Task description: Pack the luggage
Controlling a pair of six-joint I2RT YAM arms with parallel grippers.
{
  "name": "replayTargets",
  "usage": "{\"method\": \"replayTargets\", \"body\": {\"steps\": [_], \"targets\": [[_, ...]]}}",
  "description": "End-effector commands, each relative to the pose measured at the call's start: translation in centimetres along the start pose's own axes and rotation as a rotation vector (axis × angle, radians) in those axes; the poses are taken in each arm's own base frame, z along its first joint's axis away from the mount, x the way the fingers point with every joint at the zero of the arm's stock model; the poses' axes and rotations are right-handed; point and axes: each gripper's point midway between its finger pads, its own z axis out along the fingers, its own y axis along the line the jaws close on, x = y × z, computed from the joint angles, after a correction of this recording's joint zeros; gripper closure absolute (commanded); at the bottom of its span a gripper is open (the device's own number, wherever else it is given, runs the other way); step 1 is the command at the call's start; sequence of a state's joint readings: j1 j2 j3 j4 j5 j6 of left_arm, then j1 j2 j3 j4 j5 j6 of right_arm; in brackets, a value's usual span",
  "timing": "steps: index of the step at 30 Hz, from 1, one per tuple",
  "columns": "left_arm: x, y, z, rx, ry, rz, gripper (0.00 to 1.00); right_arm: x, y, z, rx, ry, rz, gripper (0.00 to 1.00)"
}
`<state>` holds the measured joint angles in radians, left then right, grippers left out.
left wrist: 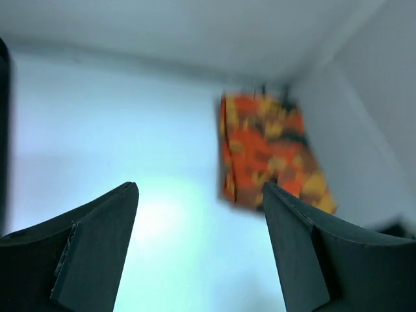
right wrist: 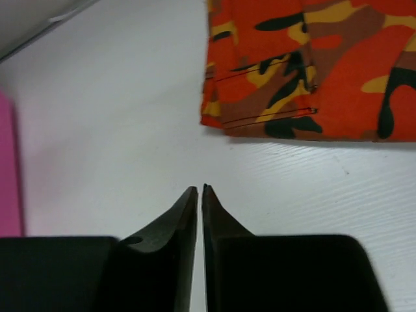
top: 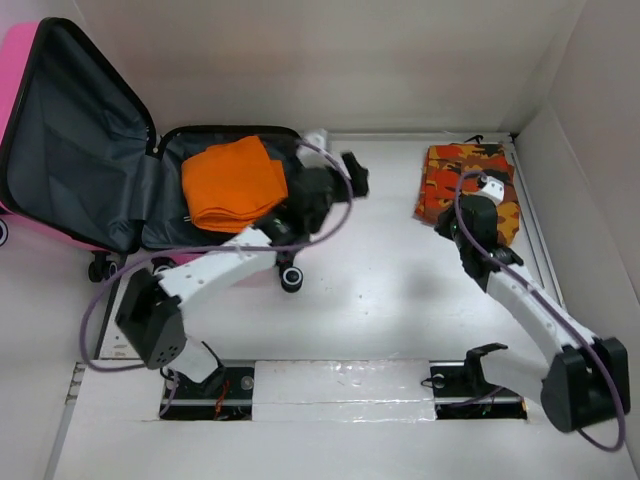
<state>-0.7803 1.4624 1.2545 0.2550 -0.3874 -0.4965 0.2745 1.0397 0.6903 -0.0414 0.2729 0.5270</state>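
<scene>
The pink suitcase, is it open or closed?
Open: the suitcase has its lid swung back, grey lining showing, and a folded orange garment lies inside the other half.

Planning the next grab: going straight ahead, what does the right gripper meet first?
Probably bare table, then the near edge of the folded camouflage garment; depth is unclear.

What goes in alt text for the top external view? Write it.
An open pink hard-shell suitcase at left holds a folded orange cloth, the open left gripper beside it. The shut right gripper is by a folded orange camouflage cloth.
</scene>
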Motion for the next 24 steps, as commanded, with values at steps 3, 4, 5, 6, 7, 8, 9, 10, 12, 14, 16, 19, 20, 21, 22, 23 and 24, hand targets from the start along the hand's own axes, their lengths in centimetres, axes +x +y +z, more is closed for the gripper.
{"method": "replayTargets", "body": {"steps": [3,4,5,6,7,8,9,10,12,14,16,19,20,21,22,23,24], "targets": [[11.7,-1.9,-2.0,-0.008,0.143,0.060,0.29,-0.9,-4.0,5.4,0.173,0.046,0.028,0.69],[12.7,-2.4,-2.6,0.008,0.156,0.066,0.29,-1.4,-4.2,6.4,0.161,0.062,0.030,0.59],[13.7,-2.4,-3.2,0.009,0.171,0.081,0.29,0.4,-4.9,7.9,0.178,0.123,0.026,0.44],[14.6,-2.7,-3.7,0.024,0.181,0.085,0.29,0.9,-5.1,8.6,0.171,0.151,0.017,0.41],[15.5,-2.9,-5.1,0.048,0.196,0.092,0.29,1.6,-4.7,9.3,0.140,0.191,0.016,0.37],[15.6,-3.1,-5.6,0.063,0.194,0.087,0.29,1.3,-4.2,10.0,0.125,0.205,0.018,0.36],[15.8,-3.0,-6.1,0.072,0.197,0.087,0.29,2.8,-4.6,10.9,0.139,0.254,0.014,0.36],[16.2,-2.9,-7.2,0.101,0.213,0.084,0.29,3.0,-4.7,11.4,0.143,0.261,0.013,0.36],[15.9,-3.0,-7.9,0.130,0.209,0.046,0.29,2.9,-3.9,12.3,0.136,0.270,0.007,0.35],[16.0,-2.5,-9.0,0.157,0.223,0.041,0.30,4.8,-4.5,13.1,0.178,0.338,-0.010,0.35],[15.8,-2.3,-9.7,0.169,0.226,0.011,0.30,5.4,-4.8,14.4,0.203,0.362,-0.016,0.35],[15.7,-1.7,-11.2,0.197,0.225,-0.010,0.30,6.8,-5.1,15.6,0.225,0.425,-0.012,0.57],[15.5,-1.5,-11.5,0.203,0.218,-0.016,0.30,7.1,-5.2,15.6,0.237,0.441,-0.003,0.59],[15.1,-0.9,-12.1,0.199,0.208,-0.020,0.30,7.1,-5.2,15.8,0.239,0.445,-0.004,0.59],[15.0,-0.7,-12.3,0.201,0.205,-0.023,0.30,6.5,-4.8,16.2,0.232,0.432,-0.002,0.61],[14.7,-0.5,-12.6,0.205,0.200,-0.027,0.30,6.9,-5.2,16.5,0.251,0.448,-0.007,0.61],[13.9,-0.1,-13.0,0.203,0.177,-0.028,0.30,7.4,-5.5,16.2,0.267,0.483,-0.022,0.61]]}}
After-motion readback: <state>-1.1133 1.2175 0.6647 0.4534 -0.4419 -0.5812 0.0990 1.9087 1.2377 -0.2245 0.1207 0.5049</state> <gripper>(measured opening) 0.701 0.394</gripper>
